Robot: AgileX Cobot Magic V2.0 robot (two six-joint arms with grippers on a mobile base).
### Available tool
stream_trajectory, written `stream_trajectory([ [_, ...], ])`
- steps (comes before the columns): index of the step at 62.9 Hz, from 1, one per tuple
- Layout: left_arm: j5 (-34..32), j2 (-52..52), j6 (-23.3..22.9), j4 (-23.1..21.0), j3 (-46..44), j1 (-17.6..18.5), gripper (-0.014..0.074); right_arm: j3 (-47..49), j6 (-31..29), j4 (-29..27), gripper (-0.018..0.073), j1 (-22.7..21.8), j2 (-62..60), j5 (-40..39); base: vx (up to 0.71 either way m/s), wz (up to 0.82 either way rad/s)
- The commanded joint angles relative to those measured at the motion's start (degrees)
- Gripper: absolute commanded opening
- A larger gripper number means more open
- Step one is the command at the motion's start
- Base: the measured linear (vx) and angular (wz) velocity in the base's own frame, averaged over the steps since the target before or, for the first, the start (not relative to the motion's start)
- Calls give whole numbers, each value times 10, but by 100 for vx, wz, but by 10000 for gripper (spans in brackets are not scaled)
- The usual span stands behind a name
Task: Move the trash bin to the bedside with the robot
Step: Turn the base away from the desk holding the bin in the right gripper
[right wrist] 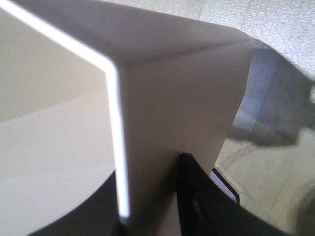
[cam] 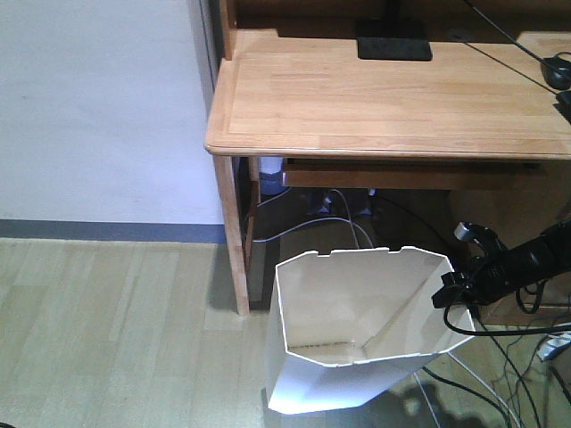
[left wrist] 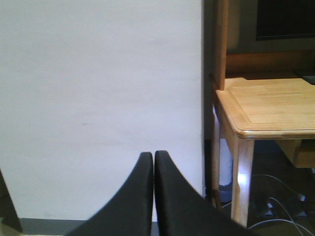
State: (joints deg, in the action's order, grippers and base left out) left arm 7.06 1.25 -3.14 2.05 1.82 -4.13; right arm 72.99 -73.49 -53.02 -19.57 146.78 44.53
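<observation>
Right tool [cam: 453,291] clamped on rim of white octagonal plastic trash bin [cam: 348,374], held off floor [cam: 107,321] before light wooden tabletop [cam: 384,98]. Left tool [left wrist: 153,194] clenched, empty. Risk: one-sided rim pinch slips, bin tips.

Right wrist view blurs the trash bin [right wrist: 172,98] and crops the right pincer [right wrist: 147,211]; desk [cam: 384,98] runs off frame.

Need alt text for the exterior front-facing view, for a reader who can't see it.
A white trash bin hangs open above the pale wood floor in front of a light wooden desk, with the black right gripper clamped on its right rim. Cables trail under the desk, and a white wall fills the left side.
</observation>
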Motion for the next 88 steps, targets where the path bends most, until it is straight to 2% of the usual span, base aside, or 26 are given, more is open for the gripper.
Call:
stream_trajectory([
  [1,-42,3,-3,-1,-14,2,-6,3,-5,-46,-3,-2,-44,126,-5,18],
  [88,-42,3,-3,-1,-14,2,-6,3,-5,-46,-3,-2,-44,125,-1,43],
])
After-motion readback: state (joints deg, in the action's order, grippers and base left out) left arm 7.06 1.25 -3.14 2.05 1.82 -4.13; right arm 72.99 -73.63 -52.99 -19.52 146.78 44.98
